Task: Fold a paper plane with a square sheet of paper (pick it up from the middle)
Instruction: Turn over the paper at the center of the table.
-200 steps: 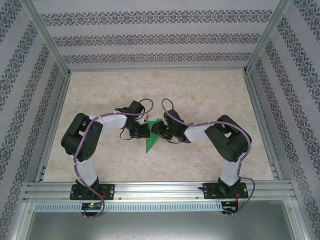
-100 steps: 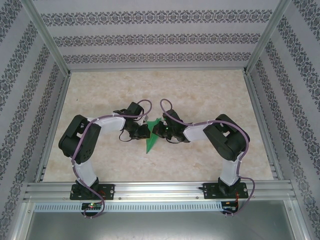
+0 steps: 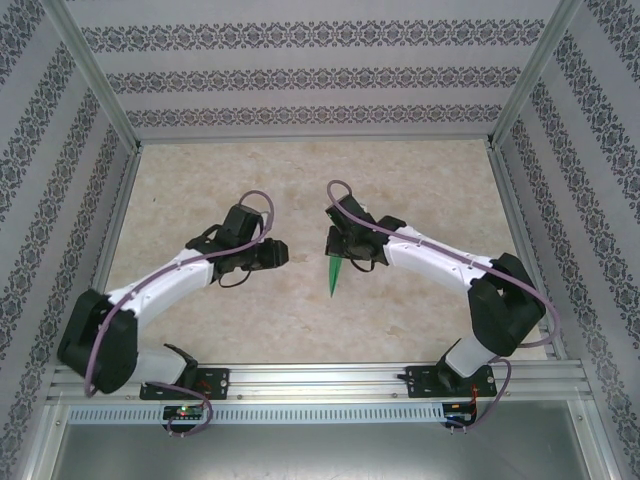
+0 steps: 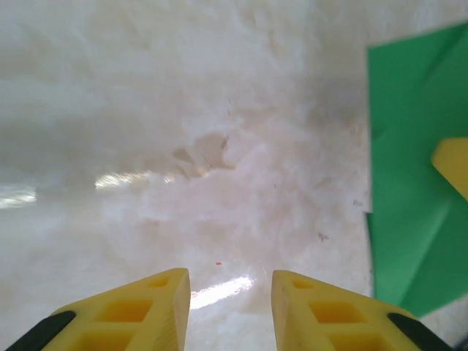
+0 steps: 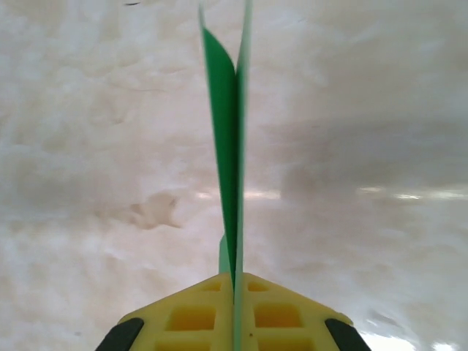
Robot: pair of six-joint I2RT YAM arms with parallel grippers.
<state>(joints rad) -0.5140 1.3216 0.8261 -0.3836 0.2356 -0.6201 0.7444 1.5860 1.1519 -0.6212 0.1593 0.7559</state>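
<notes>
A: Where's your paper plane [image 5: 225, 131]?
B: Pinched edge-on in your right claw [image 5: 234, 285], jutting ahead; your left claw [image 4: 230, 296] gapes empty nearby. It looks thin and floppy, so grip the folded spine

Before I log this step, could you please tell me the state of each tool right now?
Left tool: open, holding nothing.
Right tool: closed on the paper plane.

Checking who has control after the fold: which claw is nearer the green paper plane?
Right. The right claw is shut on the paper plane, holding it on edge; the left claw stands apart on the plane's left side, open and empty.
</notes>
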